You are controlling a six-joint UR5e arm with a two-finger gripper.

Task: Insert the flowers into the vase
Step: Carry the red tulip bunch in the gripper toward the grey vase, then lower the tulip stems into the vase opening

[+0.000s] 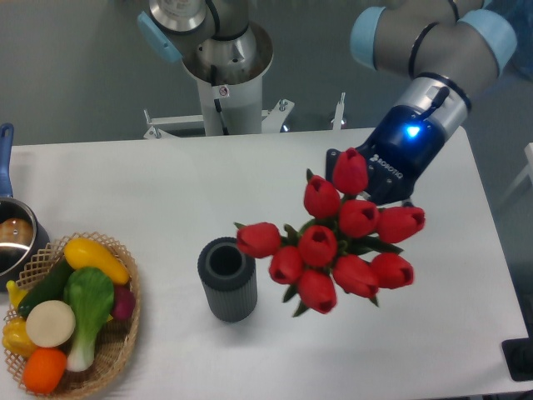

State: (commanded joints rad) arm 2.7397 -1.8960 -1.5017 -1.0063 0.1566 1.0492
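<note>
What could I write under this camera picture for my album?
Robot gripper carries red tulips toward the empty grey vase.

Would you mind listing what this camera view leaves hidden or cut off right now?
- Gripper: the jaws are hidden behind the flowers, so the grip is unreadable.
- Stems: covered by the blooms.
- Vase: interior too dark to see.
- Pot: cut off by the left edge.

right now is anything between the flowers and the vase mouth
Nothing visible is. The flowers, held up by the gripper, hang just right of the vase, whose round mouth is open and uncovered. The wicker basket and the pot sit far off to the left.
</note>
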